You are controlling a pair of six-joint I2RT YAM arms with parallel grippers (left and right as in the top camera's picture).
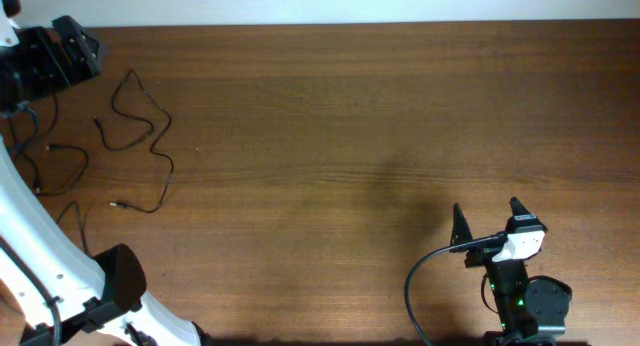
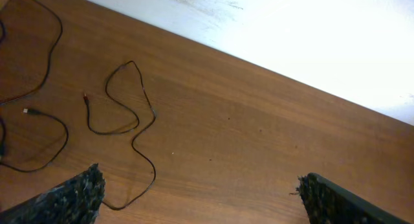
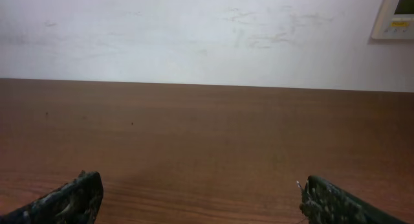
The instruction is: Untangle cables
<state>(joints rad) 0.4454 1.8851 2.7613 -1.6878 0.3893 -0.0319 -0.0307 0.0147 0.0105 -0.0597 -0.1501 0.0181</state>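
Overhead view: several thin black cables (image 1: 152, 136) with small plugs lie in loose curves on the left part of the dark brown wooden table (image 1: 350, 136)
Long axis: the largest squiggle runs from the far edge toward the near edge, bending to both sides on the way; a shorter cord lies just beside it, further to the left
Left gripper (image 2: 207, 201): jaws spread wide with nothing between them; in the left wrist view the cables (image 2: 137, 125) lie ahead and to the left of the gap, not centred under it
Right gripper (image 1: 488, 218): spread wide and empty as well; the right wrist view shows only bare wood, a white wall (image 3: 194, 36) and part of a white-framed device
Nearer arm: the left one, clearly; the right gripper is well apart from the cables, across most of the table
Coming move (my judgement): the left gripper must shift to its left to bring one strand under the gap, with the jaws set across the strand and not along it
Tangle: whether the strands really cross or only lie close is too small to tell
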